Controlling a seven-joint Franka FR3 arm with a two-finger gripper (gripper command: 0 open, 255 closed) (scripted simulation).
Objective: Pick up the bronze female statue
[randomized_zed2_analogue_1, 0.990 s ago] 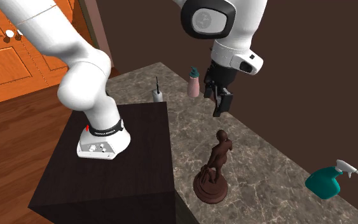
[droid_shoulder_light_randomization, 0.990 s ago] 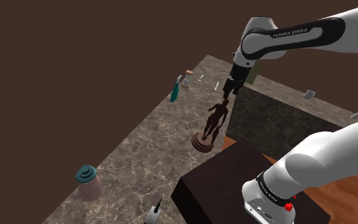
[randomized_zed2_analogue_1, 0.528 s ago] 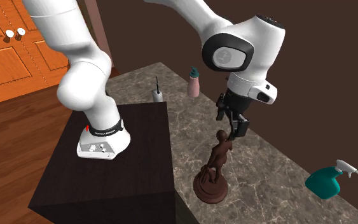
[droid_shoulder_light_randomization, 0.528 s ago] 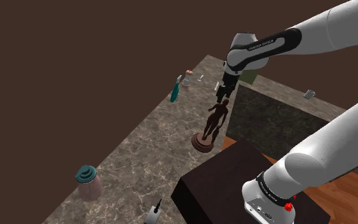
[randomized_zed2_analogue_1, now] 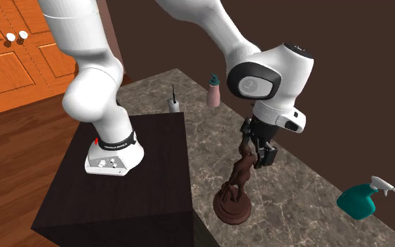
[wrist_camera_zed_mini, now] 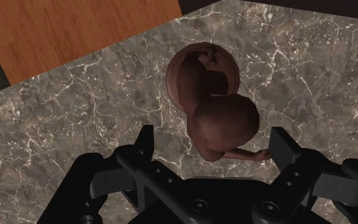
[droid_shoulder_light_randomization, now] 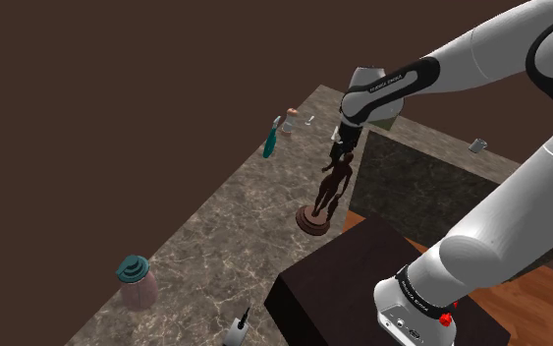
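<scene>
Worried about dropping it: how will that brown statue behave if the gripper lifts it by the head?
Probably rigid: the statue stands upright alone. It may swing, since its wide base sits far below the open gripper around its head. The rounded head could slip.

It looks like a room in someone's home. A long veined grey-brown stone counter [droid_shoulder_light_randomization: 215, 236] runs along a dark brown wall [droid_shoulder_light_randomization: 117, 88]. Nearby are an orange panelled wooden door with white knobs [randomized_zed2_analogue_1: 27, 63] and a reddish wooden floor [randomized_zed2_analogue_1: 13, 140]. A teal spray bottle [randomized_zed2_analogue_1: 360, 200] and a pink jar with a teal lid [droid_shoulder_light_randomization: 137, 283] stand about.
</scene>
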